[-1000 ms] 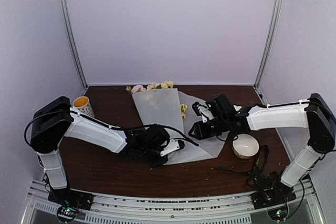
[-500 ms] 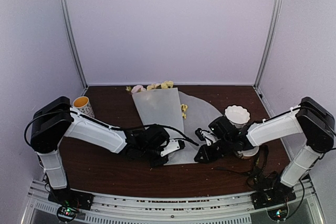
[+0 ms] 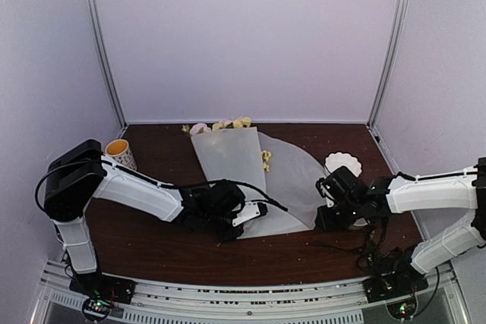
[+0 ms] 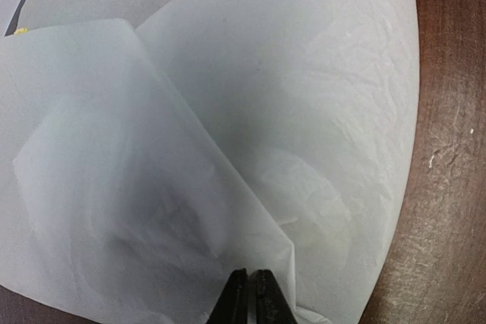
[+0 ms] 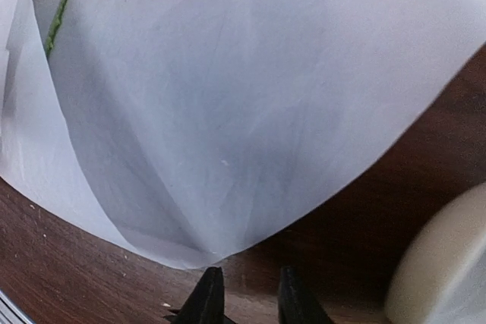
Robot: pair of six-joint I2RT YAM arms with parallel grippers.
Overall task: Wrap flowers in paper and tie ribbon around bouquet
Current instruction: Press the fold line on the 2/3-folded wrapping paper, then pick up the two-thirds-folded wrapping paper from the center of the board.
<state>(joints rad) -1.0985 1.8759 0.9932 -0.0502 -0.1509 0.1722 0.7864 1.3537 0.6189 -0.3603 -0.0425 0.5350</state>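
the flowers (image 3: 230,124) lie at the far side of the table (image 3: 152,240), tucked under the paper (image 3: 292,180). only the yellow and pink heads poke out past its far edge. one green stem (image 5: 63,7) shows at the side. the paper lies in the middle of the table, between my two arms. its left flap is folded over the flowers. its right side is flat and spread out, so i think the wrap is about half done. it is not a cone yet.

my left pincer (image 4: 248,294) is squeezed together, and it looks pinched on the near tip of the folded flap. my right pincer (image 5: 244,286) is a little apart with nothing in it. it sits low over the table, just beside the near right corner of the paper, not touching it.

what is left: fold the right side over, roll it snug, then tie the ribbon. i cannot spot the ribbon anywhere, so that part is not started. a white bowl (image 3: 345,163) sits just behind my right arm. a cup (image 3: 120,151) is far off on the left.
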